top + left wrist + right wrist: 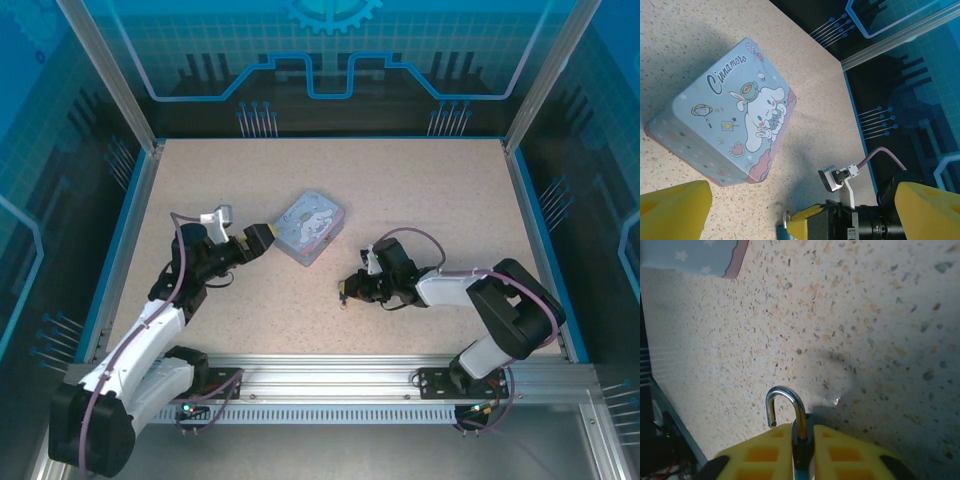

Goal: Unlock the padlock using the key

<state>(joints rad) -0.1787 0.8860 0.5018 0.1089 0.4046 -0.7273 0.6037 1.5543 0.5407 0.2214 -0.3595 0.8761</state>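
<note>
Nearer than the Cinnamoroll tin and to its right, the right gripper clamps the padlock upright between its yellow fingers; one leg of the shackle stands free of the body, so the lock looks opened; the key I cannot make out, so whether it sits in the keyhole is unclear; just left of the tin, the left gripper is spread wide, holding nothing; only setting down seems left.
</note>
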